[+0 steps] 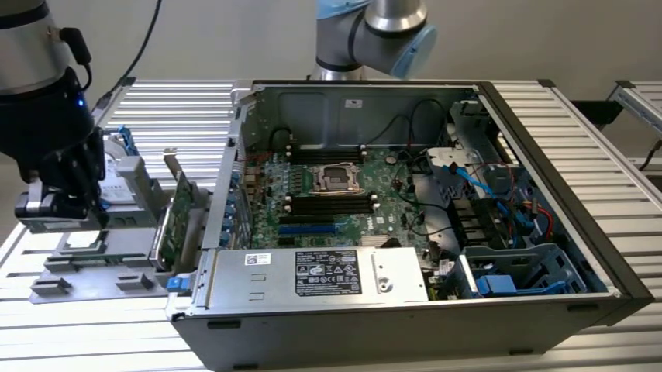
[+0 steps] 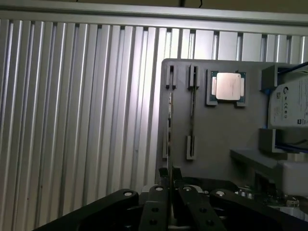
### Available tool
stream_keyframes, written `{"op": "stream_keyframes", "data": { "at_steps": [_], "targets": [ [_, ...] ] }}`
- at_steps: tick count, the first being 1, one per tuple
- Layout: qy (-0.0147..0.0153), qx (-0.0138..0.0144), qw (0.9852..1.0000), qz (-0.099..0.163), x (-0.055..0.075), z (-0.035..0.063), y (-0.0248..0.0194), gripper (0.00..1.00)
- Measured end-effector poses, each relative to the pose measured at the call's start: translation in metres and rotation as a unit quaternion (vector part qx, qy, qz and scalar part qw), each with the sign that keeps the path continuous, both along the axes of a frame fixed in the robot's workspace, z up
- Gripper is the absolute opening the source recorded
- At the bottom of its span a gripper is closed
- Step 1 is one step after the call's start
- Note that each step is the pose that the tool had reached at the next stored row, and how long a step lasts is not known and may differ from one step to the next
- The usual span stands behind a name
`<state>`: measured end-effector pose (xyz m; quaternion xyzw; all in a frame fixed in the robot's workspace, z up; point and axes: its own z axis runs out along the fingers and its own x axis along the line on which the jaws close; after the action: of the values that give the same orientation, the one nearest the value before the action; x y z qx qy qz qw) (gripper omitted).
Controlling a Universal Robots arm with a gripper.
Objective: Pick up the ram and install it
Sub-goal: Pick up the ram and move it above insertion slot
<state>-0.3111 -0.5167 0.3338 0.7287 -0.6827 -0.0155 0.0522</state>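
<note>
I am holding my pincer (image 2: pixel 170 193) almost fully shut, its two fingers (image 2: pixel 155 208) pressing against either face of the ram (image 2: pixel 170 130), which I am seeing edge-on as a thin line. The ram is held in the air above the edge of the grey tray (image 2: pixel 216 139) that borders the bare slatted tabletop (image 2: pixel 72 134). It is hanging clear of the tray's slotted holders. Further in on the tray a processor (image 2: pixel 227 86) is lying flat, and a hard drive (image 2: pixel 288 106) is resting toward the opposite edge. In the exterior view I am hovering over the tray at that view's left, beside the open computer case (image 1: pixel 310 341).
</note>
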Motion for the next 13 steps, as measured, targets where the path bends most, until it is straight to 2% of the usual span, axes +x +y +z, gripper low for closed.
{"op": "stream_keyframes", "data": {
  "at_steps": [9,13],
  "targets": [
    [0.0019,0.0001,1.0000,0.000,0.040,0.0408,0.0029,0.14],
    [0.0027,0.0001,1.0000,0.000,0.054,0.0540,0.0048,0.14]
  ]
}}
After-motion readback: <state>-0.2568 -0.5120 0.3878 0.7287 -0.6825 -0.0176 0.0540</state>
